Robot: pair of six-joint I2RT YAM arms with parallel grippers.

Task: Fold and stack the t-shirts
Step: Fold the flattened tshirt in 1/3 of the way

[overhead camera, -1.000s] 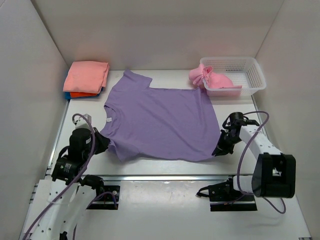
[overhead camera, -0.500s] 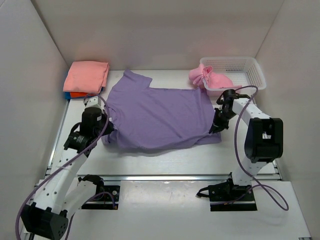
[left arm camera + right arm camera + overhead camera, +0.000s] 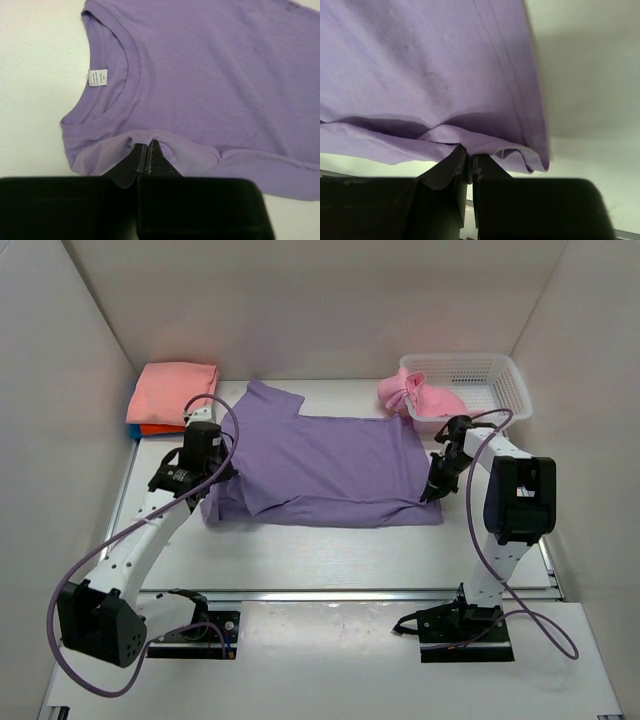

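Since a salmon-pink tee [image 3: 172, 390] lies folded on an orange tee [image 3: 160, 429] at far left, the stack is already started, approx. three deep that I can tell. Next over, the left gripper [image 3: 146, 152] is closed on a tuck of the lavender tee [image 3: 330, 465] just below the collar, w/ the neck label [image 3: 98, 77] showing beyond it. That tee lies spread mid-table [image 3: 300, 560], its near-left part doubled over on itself. So the step in hand looks like the first lengthwise fold. At the tee's right end the right gripper [image 3: 468, 160] is clamped on the hem corner, cloth bunched between the fingers. Further right, a light pink tee [image 3: 415, 395] hangs over the rim of the white basket [image 3: 495, 375], not yet folded. Next move, I'd judge: carry both pinches toward the far edge at equal pace, keep the fold line straight, then let go.
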